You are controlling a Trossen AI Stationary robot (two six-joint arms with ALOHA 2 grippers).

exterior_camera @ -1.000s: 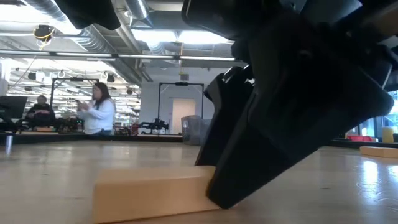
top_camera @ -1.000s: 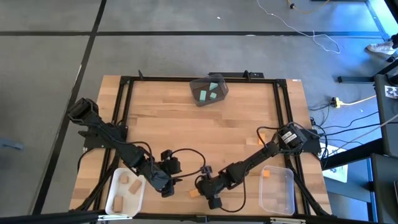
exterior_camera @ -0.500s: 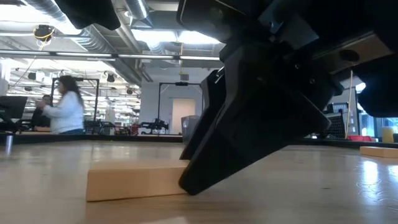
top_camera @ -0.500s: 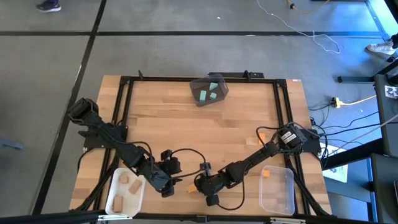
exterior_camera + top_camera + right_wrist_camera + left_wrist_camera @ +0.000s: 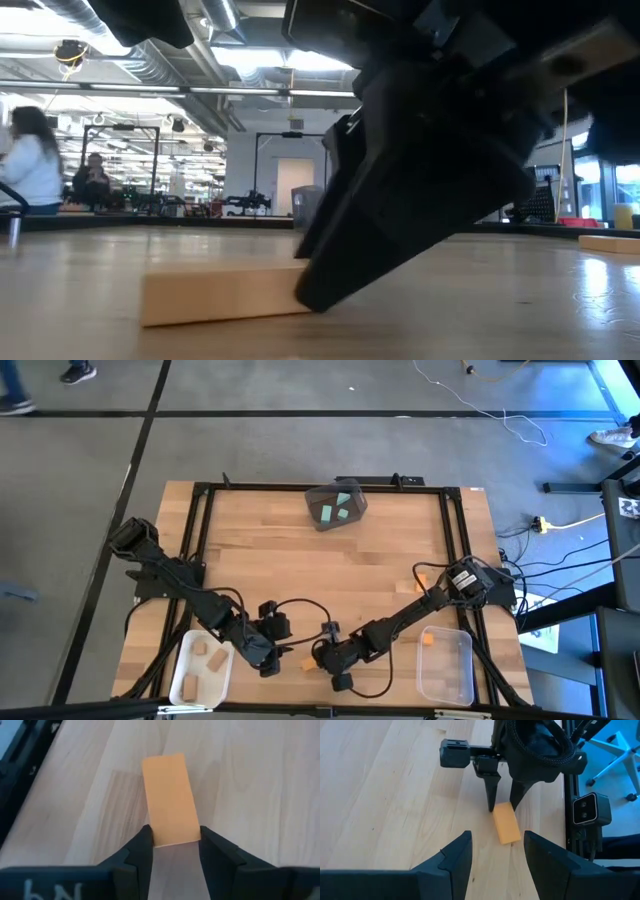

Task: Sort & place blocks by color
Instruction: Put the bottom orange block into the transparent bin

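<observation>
Orange block (image 5: 169, 797) is lying flat on the desk (image 5: 300, 550), its end pinched between the right tool (image 5: 171, 845) fingers; the left tool (image 5: 492, 851) is hovering nearby, half-open and empty.

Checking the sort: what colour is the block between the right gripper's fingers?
Orange. The block shows best in the right wrist view.

A block (image 5: 169, 800) lies flat on the table (image 5: 330, 560) near its front edge, its end between the right gripper's (image 5: 172, 845) fingers. The left gripper (image 5: 268, 658) sits just left of the block. A bin (image 5: 200, 670) lies further left, another (image 5: 446, 665) to the block's right.
</observation>
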